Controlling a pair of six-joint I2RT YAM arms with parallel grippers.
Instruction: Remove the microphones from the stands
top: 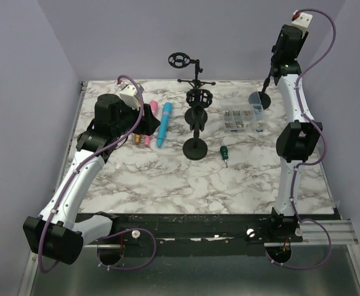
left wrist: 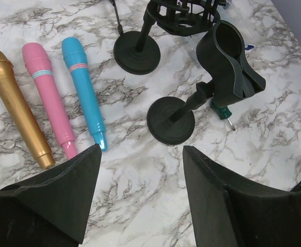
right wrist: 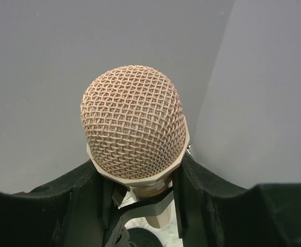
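A rose-gold microphone (right wrist: 134,128) with a mesh head sits upright in the black clip (right wrist: 140,198) of its stand. In the top view that stand's thin rod (top: 268,78) and round base (top: 261,99) are at the back right. My right gripper (right wrist: 140,177) is raised high there (top: 289,44), with its fingers closed against the microphone's neck just under the head. The microphone itself is hidden in the top view. My left gripper (left wrist: 140,152) is open and empty above the marble table, near the loose microphones (top: 132,123).
Gold (left wrist: 16,103), pink (left wrist: 50,98) and blue (left wrist: 83,87) microphones lie at the left. Empty black stands (top: 196,126) stand mid-table, one with a clip (left wrist: 225,62). A shock mount stand (top: 180,60) is behind. A clear parts box (top: 243,119) and a green screwdriver (top: 224,152) lie to the right.
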